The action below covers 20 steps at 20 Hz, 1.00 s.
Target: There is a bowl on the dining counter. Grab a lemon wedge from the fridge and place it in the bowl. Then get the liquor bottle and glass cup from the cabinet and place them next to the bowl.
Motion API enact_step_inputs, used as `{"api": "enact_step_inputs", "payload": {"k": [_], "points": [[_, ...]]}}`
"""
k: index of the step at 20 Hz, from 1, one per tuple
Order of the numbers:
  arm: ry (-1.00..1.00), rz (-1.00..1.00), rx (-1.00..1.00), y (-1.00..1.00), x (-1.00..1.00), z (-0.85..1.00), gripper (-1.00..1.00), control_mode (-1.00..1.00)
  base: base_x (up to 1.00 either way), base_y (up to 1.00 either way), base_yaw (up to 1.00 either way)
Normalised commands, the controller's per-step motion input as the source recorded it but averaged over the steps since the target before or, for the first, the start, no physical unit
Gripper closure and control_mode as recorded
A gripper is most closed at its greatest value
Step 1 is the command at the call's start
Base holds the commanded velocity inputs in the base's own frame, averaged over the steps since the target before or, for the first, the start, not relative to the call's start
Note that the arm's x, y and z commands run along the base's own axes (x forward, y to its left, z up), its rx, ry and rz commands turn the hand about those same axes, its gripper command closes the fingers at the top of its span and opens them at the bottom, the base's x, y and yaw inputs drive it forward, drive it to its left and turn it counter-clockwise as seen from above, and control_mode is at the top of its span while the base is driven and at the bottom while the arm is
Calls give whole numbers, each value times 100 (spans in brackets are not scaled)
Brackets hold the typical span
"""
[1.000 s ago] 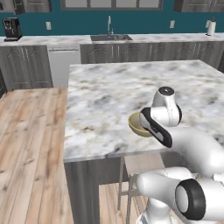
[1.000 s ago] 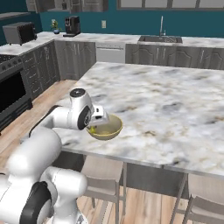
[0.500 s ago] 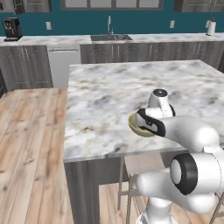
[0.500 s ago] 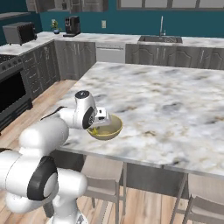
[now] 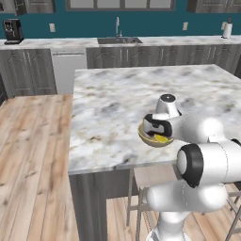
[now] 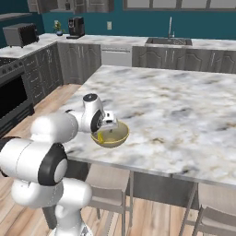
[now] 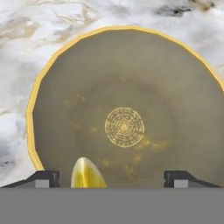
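In the hand view the gripper (image 7: 112, 177) had its fingertips (image 7: 43, 178) spread wide apart, and the lemon wedge (image 7: 87, 173) lay between them, nearer the left tip and touching neither, so the fingers pinched nothing. Whether the wedge had come fully to rest on the bowl's floor was hard to tell, since only its upper end showed above the bottom edge of that view. Just beyond the tips lay the inside of the yellow-rimmed bowl (image 7: 57, 57), its ringed centre mark a little past the wedge and between the two fingers. In the left base view the gripper (image 5: 155, 128) hung over the bowl (image 5: 144, 136), with the wedge (image 5: 161, 139) showing yellow inside it; the right base view showed the gripper (image 6: 108, 122) over the far left part of the bowl (image 6: 117, 136). Around the bowl, beyond the fingers on every side, stretched the marble dining counter (image 5: 108, 103). The first step, lemon into bowl, looked complete. The next move would call for lifting the hand straight up clear of the rim without knocking the bowl, then heading to the cabinet for the liquor bottle and glass cup.
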Motion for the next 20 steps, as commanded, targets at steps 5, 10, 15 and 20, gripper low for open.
{"api": "enact_step_inputs", "payload": {"k": [5, 10, 15, 20], "points": [[0, 0, 0, 0, 32, -16, -100, -100, 0, 0, 0], [0, 0, 0, -1, 28, -23, -100, -100, 0, 0, 0], [-3, 0, 0, -11, 23, -16, -100, -100, 0, 0, 0], [-9, 0, 0, -10, 29, 0, -100, -100, 0, 0, 0]]}}
